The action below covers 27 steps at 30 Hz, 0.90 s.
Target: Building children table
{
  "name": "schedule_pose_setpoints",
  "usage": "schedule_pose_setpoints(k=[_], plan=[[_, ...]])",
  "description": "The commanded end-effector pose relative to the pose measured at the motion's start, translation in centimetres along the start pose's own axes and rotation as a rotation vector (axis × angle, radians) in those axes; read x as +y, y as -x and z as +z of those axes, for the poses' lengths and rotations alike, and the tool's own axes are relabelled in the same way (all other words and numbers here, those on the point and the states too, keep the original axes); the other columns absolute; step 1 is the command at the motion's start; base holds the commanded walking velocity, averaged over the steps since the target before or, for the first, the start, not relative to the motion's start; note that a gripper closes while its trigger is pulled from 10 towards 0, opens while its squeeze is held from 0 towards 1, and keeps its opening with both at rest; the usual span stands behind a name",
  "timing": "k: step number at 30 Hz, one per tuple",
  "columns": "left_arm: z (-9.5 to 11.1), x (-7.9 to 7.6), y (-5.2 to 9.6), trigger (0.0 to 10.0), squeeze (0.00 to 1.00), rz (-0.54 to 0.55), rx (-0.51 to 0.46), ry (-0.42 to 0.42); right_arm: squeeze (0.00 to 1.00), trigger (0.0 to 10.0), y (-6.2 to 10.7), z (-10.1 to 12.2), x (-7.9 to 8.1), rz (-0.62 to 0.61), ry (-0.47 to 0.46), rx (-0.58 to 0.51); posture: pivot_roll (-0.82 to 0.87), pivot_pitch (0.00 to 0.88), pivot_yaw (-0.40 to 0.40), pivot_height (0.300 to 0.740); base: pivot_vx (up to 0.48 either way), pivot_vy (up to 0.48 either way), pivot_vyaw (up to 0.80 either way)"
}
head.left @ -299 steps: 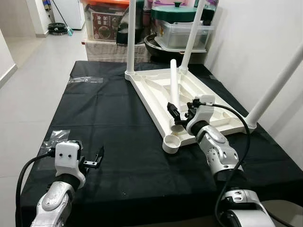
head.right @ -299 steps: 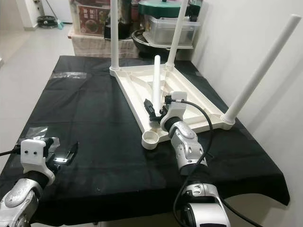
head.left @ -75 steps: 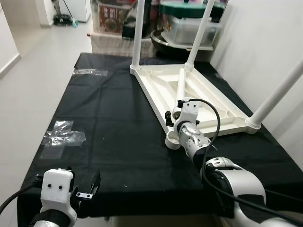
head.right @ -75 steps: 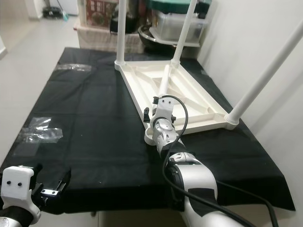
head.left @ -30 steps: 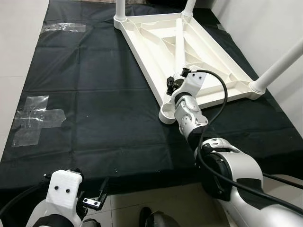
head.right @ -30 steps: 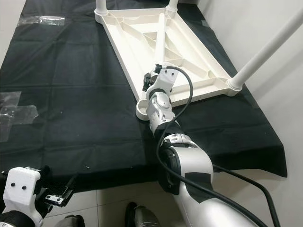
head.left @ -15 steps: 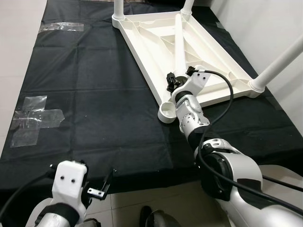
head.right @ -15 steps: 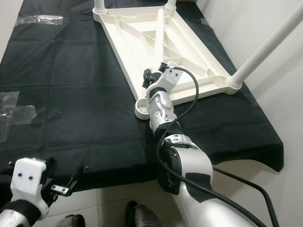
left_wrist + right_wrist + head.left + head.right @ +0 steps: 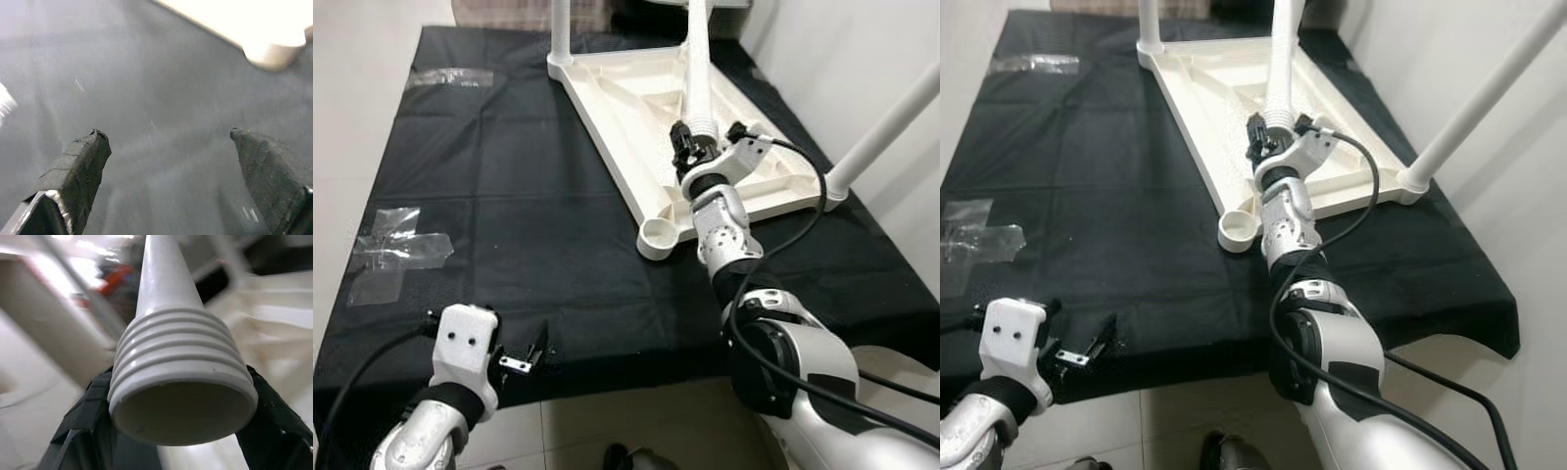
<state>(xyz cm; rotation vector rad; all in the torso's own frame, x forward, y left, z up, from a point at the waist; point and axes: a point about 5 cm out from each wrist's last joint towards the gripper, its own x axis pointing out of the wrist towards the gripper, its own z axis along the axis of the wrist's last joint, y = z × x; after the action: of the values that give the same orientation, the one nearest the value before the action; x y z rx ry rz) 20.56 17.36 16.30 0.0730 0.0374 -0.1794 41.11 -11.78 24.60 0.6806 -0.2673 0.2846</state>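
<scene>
The right gripper (image 9: 693, 149) is clamped on the threaded end of the loose leg (image 9: 699, 69), lifting it off the upturned tabletop (image 9: 636, 103) that lies on the black cloth (image 9: 509, 186). The empty socket (image 9: 658, 234) sits at the near corner, just this side of the gripper, and that is probably where the thread is headed. Three legs look fitted already. The left gripper (image 9: 527, 354) hangs spread and empty over the cloth's near edge.
</scene>
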Motion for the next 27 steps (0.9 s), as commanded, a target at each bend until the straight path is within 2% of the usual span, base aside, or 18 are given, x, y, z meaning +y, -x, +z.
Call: schedule_pose_setpoints(k=[1, 2, 4, 5, 7, 9, 11, 12, 14, 15, 16, 17, 18, 20, 22, 24, 26, 27], plan=[[0.2, 0.6, -0.2, 10.0, 0.0, -0.008, -0.024, 0.039, 0.0, 0.0, 0.5, 0.3, 0.7, 0.167, 0.01, 0.021, 0.06, 0.0, -0.115, 0.74, 0.0, 0.0, 0.0], [0.2, 0.6, -0.2, 10.0, 0.0, -0.008, -0.024, 0.039, 0.0, 0.0, 0.5, 0.3, 0.7, 0.167, 0.01, 0.021, 0.06, 0.0, -0.115, 0.74, 0.0, 0.0, 0.0], [1.0, 1.1, -0.6, 10.0, 0.0, -0.018, -0.071, 0.095, 0.0, 0.0, 1.6, 0.3, 0.3, 0.277, 0.029, 0.06, 0.06, 0.0, -0.109, 0.74, 0.0, 0.0, 0.0], [1.0, 1.1, -0.6, 10.0, 0.0, -0.018, -0.071, 0.095, 0.0, 0.0, 1.6, 0.3, 0.3, 0.277, 0.029, 0.06, 0.06, 0.0, -0.109, 0.74, 0.0, 0.0, 0.0], [1.7, 1.6, -0.9, 10.0, 0.0, -0.037, -0.118, 0.163, 0.0, 0.0, 2.9, 0.0, -0.4, 0.367, 0.063, 0.115, 0.05, 0.0, -0.105, 0.74, 0.0, 0.0, 0.0], [1.7, 1.6, -0.9, 10.0, 0.0, -0.037, -0.118, 0.163, 0.0, 0.0, 2.9, 0.0, -0.4, 0.367, 0.063, 0.115, 0.05, 0.0, -0.105, 0.74, 0.0, 0.0, 0.0], [2.5, 1.8, -1.1, 10.0, 0.0, -0.078, -0.166, 0.237, 0.0, 0.0, 4.4, -0.3, -1.7, 0.42, 0.096, 0.18, 0.05, 0.0, -0.103, 0.74, 0.0, 0.0, 0.0], [2.5, 1.8, -1.1, 10.0, 0.0, -0.078, -0.166, 0.237, 0.0, 0.0, 4.4, -0.3, -1.7, 0.42, 0.096, 0.18, 0.05, 0.0, -0.103, 0.74, 0.0, 0.0, 0.0], [3.7, 2.0, -1.1, 10.0, 0.0, -0.125, -0.246, 0.337, 0.0, 0.0, 6.1, -0.3, -3.1, 0.469, 0.102, 0.246, 0.05, 0.0, -0.101, 0.74, 0.0, 0.0, 0.0], [3.7, 2.0, -1.1, 10.0, 0.0, -0.125, -0.246, 0.337, 0.0, 0.0, 6.1, -0.3, -3.1, 0.469, 0.102, 0.246, 0.05, 0.0, -0.101, 0.74, 0.0, 0.0, 0.0], [4.1, 2.0, -1.1, 10.0, 0.0, -0.139, -0.274, 0.371, 0.0, 0.0, 6.7, -0.4, -3.4, 0.486, 0.102, 0.268, 0.05, 0.0, -0.101, 0.74, 0.0, 0.0, 0.0], [4.6, 2.2, -1.1, 10.0, 0.0, -0.152, -0.31, 0.418, 0.0, 0.0, 7.2, -0.6, -3.7, 0.508, 0.088, 0.294, 0.05, 0.0, -0.104, 0.74, 0.0, 0.0, 0.0], [4.6, 2.2, -1.1, 10.0, 0.0, -0.152, -0.31, 0.418, 0.0, 0.0, 7.2, -0.6, -3.7, 0.508, 0.088, 0.294, 0.05, 0.0, -0.104, 0.74, 0.0, 0.0, 0.0], [5.6, 3.0, -1.2, 10.0, 0.0, -0.16, -0.401, 0.555, 0.0, 0.0, 8.4, -1.5, -3.6, 0.58, 0.031, 0.366, 0.06, 0.0, -0.109, 0.74, 0.0, 0.0, 0.0], [5.6, 3.0, -1.2, 10.0, 0.0, -0.16, -0.401, 0.555, 0.0, 0.0, 8.4, -1.5, -3.6, 0.58, 0.031, 0.366, 0.06, 0.0, -0.109, 0.74, 0.0, 0.0, 0.0], [6.3, 3.7, -1.2, 10.0, 0.0, -0.166, -0.471, 0.667, 0.0, 0.0, 9.3, -2.3, -3.4, 0.635, -0.021, 0.423, 0.06, 0.0, -0.114, 0.74, 0.0, 0.0, 0.0], [6.3, 3.7, -1.2, 10.0, 0.0, -0.166, -0.471, 0.667, 0.0, 0.0, 9.3, -2.3, -3.4, 0.635, -0.021, 0.423, 0.06, 0.0, -0.114, 0.74, 0.0, 0.0, 0.0], [6.6, 3.9, -1.1, 10.0, 0.0, -0.178, -0.501, 0.722, 0.0, 0.0, 9.9, -2.8, -3.1, 0.665, -0.048, 0.451, 0.06, 0.0, -0.116, 0.74, 0.0, 0.0, 0.0]])
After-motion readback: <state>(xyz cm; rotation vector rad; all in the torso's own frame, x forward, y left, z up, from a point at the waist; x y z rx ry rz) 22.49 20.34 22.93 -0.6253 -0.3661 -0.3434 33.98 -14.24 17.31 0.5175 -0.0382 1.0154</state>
